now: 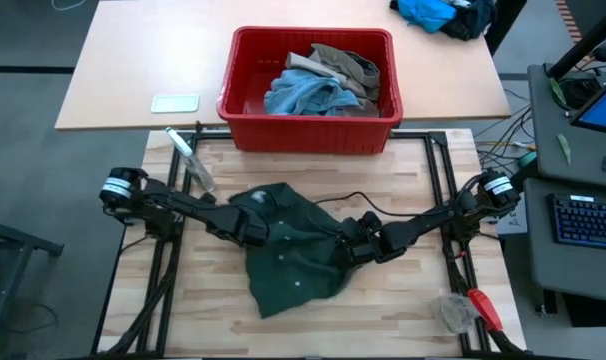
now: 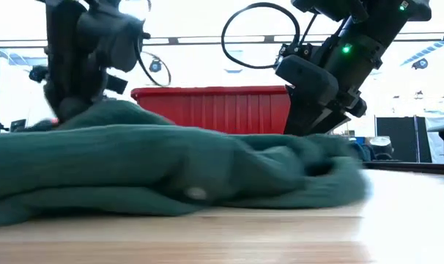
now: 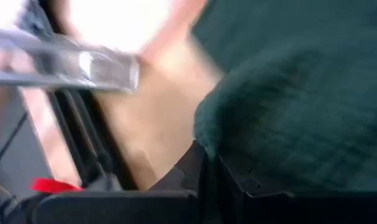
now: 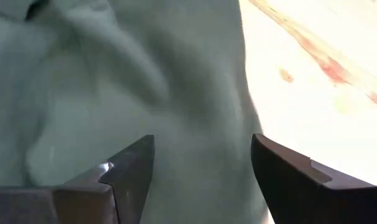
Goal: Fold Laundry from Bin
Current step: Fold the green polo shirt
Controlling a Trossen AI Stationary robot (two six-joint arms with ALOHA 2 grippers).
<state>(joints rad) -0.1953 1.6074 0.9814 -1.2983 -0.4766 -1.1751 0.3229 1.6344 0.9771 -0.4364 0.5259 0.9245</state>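
Wooden slats made up the table (image 1: 403,320) under your two arms, and a paler table behind it carried the bin (image 1: 310,130), well beyond both pincers. You had one garment out for folding: the green shirt (image 1: 288,265) lay rumpled on the slats, directly under and between the pincers, which is where a fold needs the cloth, flat and clear of the rest of the load.

Your left pincer (image 1: 255,232) sat at the shirt's upper left part, clenched on the fabric; its wrist view showed green cloth bunched right against the closed fingers. That grip looked meant to anchor or lift one edge.

Your right pincer (image 1: 355,247) was low over the opposite edge with its fingers (image 4: 129,171) spread, cloth lying in the gap between them but nothing pinched. I judge it was lined up to take the second hold, so that the two grips could pull the shirt taut before laying it out.

Beyond both pincers, the bin kept the blue denim (image 1: 303,95) and the khaki piece (image 1: 348,65), left there so that only one garment crowded the work area. A clear bottle (image 1: 191,160) lay just past your left pincer, near enough to be knocked if that arm swung outward.
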